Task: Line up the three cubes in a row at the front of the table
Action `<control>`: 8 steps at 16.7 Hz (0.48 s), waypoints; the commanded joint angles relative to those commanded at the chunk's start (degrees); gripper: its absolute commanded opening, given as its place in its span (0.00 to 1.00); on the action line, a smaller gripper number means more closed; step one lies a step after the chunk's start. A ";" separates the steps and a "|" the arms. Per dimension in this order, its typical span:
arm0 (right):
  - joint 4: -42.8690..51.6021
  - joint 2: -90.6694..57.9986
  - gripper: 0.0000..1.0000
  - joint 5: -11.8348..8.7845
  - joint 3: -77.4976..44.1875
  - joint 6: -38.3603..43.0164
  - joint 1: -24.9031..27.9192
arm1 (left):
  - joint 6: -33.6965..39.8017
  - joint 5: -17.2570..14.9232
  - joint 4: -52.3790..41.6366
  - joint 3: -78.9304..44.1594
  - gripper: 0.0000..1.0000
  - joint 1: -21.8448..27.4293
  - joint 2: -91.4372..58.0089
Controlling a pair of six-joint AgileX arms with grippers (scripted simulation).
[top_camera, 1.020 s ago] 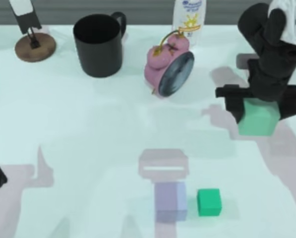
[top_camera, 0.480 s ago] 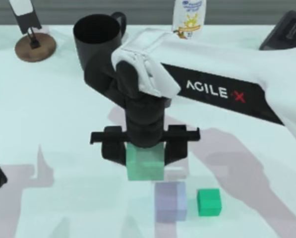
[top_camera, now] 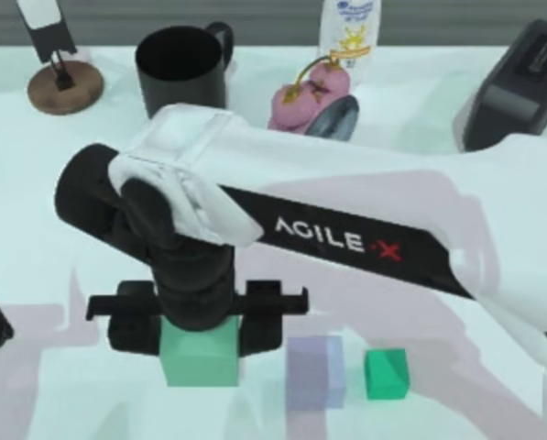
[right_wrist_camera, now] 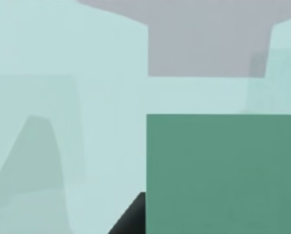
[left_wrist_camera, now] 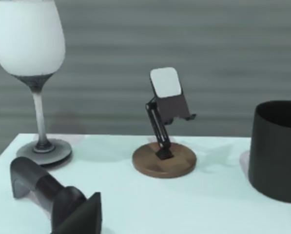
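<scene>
Carry: In half a second your right gripper (top_camera: 198, 323) has swept the mint-green cube (top_camera: 199, 356) from centre frame down to the lower left of centre in the top view; a second ago the cube sat at the right edge of the frame.
Grip: The right fingers are closed narrowly on the mint-green cube's two sides; in the right wrist view the cube (right_wrist_camera: 223, 173) fills the lower right of the picture.
Row: The lavender-blue cube (top_camera: 315, 370) and the small bright green cube (top_camera: 387, 373) have not moved, lying side by side, near but apart, along the bottom of the top view.
Meaning: The mint-green cube now hangs in line with the other two, just left of the lavender-blue one, so the row looks one release from complete; whether the cube touches the table (top_camera: 53, 202) you cannot tell.
Left arm: Parked at the left edge of the top view; its gripper is partly visible at the lower left of the left wrist view.
Containers: The black mug (top_camera: 182, 69), upper left of centre, shows a dark interior with nothing visible inside; the wine glass (left_wrist_camera: 29, 44), upper left of the left wrist view, looks filled with white.
</scene>
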State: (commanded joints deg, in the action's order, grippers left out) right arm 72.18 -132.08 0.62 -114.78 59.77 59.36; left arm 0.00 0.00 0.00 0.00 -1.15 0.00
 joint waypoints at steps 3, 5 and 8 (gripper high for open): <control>-1.14 0.01 0.00 -0.06 0.99 -0.03 -0.11 | 0.00 0.00 0.00 0.00 1.00 0.00 0.00; -4.28 -0.80 0.00 -0.02 3.34 -0.01 -0.11 | 0.00 0.00 0.00 0.00 1.00 0.00 0.00; -10.58 -2.50 0.00 -0.03 7.74 0.07 -0.04 | 0.00 0.00 0.00 0.00 1.00 0.00 0.00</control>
State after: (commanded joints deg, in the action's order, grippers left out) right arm 61.60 -134.58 0.59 -107.04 59.84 59.31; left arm 0.00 0.00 0.00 0.00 -1.15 0.00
